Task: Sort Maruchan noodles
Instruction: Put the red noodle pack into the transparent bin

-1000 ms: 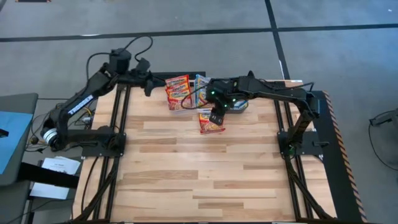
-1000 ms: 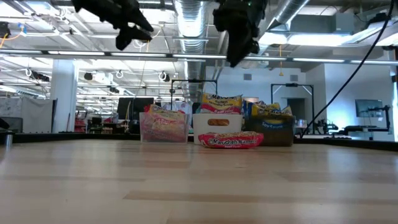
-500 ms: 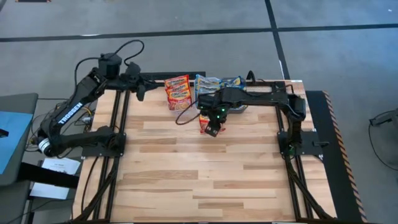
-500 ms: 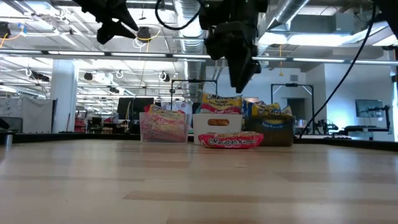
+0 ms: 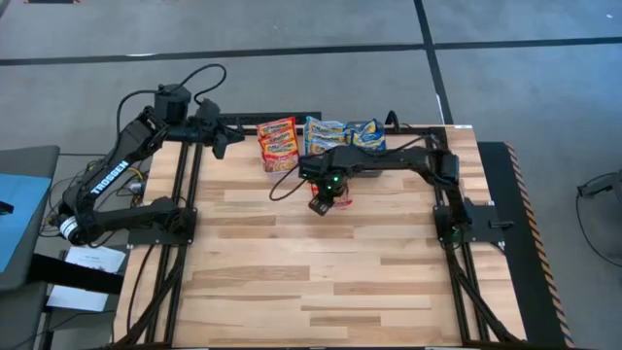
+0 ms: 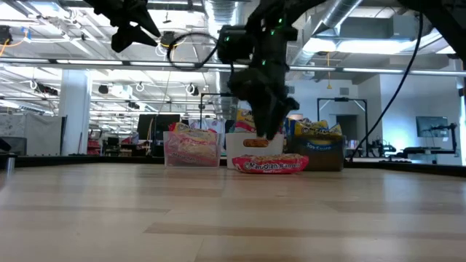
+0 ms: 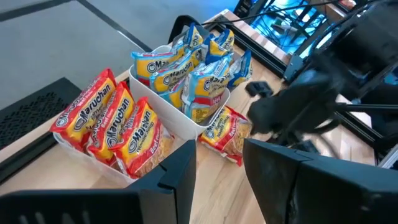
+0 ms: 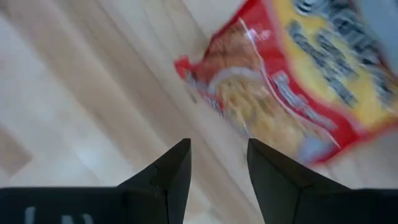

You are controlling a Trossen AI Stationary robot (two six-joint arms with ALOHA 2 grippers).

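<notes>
One loose red-banded Maruchan packet [image 8: 292,81] lies flat on the table just in front of the bins [image 6: 271,164], partly under my right gripper in the high view [image 5: 344,200]. My right gripper [image 6: 267,135] hovers open a little above it, fingers pointing down [image 8: 217,168]. More packets stand in bins at the far edge: red ones in the clear bin [image 7: 109,127], yellow-and-blue ones in the white bin [image 7: 183,74], blue ones in the dark bin [image 5: 364,131]. My left gripper [image 5: 220,141] waits open, raised near the far left corner [image 7: 221,180].
The three bins [image 6: 191,149] [image 6: 251,145] [image 6: 320,156] stand side by side along the far edge. A black cable [image 5: 287,185] loops by the right arm. The wooden tabletop [image 5: 321,282] stretches toward the near edge.
My right gripper has come down from high above the bins toward the loose packet, shifting slightly toward the near edge. My left gripper has drawn back a little toward the table's left edge. The packet has stayed where it was.
</notes>
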